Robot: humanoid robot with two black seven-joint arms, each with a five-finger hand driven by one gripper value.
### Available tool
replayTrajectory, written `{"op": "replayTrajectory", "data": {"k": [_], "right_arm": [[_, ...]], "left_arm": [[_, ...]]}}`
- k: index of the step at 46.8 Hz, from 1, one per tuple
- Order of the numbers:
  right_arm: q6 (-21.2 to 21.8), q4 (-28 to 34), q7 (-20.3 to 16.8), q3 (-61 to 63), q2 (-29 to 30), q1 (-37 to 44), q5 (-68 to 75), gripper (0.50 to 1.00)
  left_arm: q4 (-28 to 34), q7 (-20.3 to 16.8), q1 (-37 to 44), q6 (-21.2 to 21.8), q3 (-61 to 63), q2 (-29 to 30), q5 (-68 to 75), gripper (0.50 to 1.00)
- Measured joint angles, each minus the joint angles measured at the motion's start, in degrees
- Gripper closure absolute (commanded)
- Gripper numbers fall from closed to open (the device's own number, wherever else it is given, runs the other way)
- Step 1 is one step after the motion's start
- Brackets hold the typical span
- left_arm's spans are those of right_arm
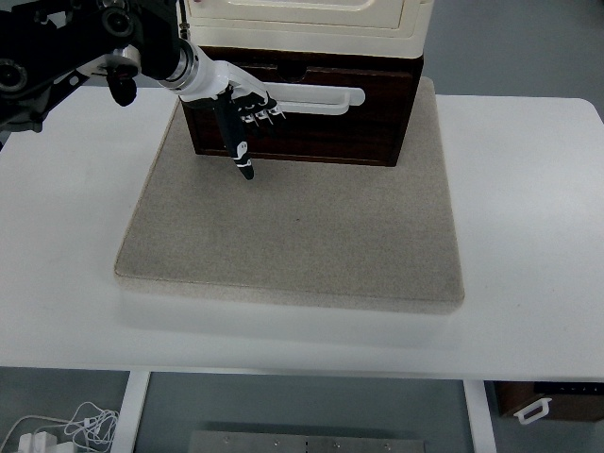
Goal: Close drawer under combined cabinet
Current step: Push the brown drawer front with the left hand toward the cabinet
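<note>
The left hand (243,115), fingers open and grasping nothing, presses its knuckles against the dark drawer (311,118) front.

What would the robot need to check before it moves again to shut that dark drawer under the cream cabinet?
1. Left hand at the drawer front: ok, its knuckles sit by the white handle.
2. Fingers holding nothing: ok, they are open, with one finger pointing down over the mat.
3. Drawer fully pushed in: cannot tell from this steep view.
4. Cabinet seated on top of the drawer unit: ok.
5. Nothing lying on the mat before the drawer: ok.
6. Right arm out of the way: ok, it is not in the picture.
</note>
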Motion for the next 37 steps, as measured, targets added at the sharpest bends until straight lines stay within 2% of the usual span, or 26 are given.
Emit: {"op": "replayTrajectory", "data": {"k": [37], "right_arm": [[0.0,0.0,0.0,0.0,0.0,0.0,0.0,0.548]], "left_arm": [[4.0,-2.2,0.1,0.3,0.1,-2.1,1.6,0.516]]}}
